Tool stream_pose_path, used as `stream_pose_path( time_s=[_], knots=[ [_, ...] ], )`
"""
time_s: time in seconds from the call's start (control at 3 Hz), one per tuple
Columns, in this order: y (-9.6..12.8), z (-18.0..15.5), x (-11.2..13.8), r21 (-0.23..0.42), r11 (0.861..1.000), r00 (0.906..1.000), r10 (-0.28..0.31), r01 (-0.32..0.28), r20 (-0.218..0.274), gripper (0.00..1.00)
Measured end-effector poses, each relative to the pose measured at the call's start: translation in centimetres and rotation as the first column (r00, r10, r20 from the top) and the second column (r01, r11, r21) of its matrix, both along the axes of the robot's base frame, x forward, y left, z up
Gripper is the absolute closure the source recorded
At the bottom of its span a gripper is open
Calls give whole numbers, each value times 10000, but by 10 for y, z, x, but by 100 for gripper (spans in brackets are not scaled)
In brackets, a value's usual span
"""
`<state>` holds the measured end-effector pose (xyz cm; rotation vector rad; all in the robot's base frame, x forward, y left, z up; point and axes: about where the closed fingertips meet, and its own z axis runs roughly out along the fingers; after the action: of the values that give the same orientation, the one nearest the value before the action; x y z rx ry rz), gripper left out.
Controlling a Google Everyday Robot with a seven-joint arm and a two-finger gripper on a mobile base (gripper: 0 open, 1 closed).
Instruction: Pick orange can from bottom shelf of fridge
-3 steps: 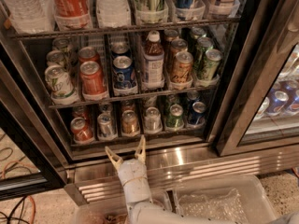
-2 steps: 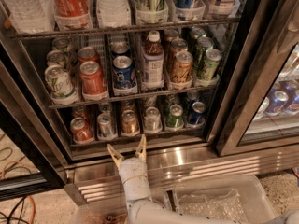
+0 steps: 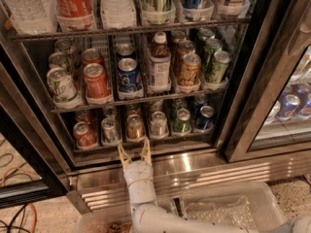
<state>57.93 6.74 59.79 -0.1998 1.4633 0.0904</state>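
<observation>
The fridge (image 3: 245, 106) stands open in front of me. Its bottom shelf (image 3: 146, 142) is a dark wire rack holding a row of short cans. The orange can (image 3: 135, 127) is coppery brown with a silver top, third from the left, between a silver can (image 3: 110, 130) and another silver can (image 3: 158, 124). A red can (image 3: 83, 135) stands at the left end. My gripper (image 3: 134, 152) is open, its two tan fingers pointing up just below and in front of the orange can, at the shelf's front edge, not touching it.
The middle shelf (image 3: 141, 98) above holds taller cans and a bottle (image 3: 159, 64). A ribbed steel base panel (image 3: 218, 171) runs below the shelves. A clear plastic bin (image 3: 228, 208) sits on the floor at my arm. The right glass door (image 3: 286, 106) shows more cans behind it.
The gripper has edged slightly towards the bottom shelf; the cans have not moved.
</observation>
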Motion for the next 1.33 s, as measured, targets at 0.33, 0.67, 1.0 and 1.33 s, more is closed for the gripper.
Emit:
stream_pose_path(
  time_s=[0.33,0.67,1.0,1.33],
  knots=[
    [3,4,5,-35,10000,9999,-10,10,131,35],
    [16,8,15,-116,9998,9995,175,-172,244,39],
    [17,6,17,-170,9997,9996,190,-187,200,38],
    [10,4,25,-228,9997,9999,-32,35,153,38]
  ],
)
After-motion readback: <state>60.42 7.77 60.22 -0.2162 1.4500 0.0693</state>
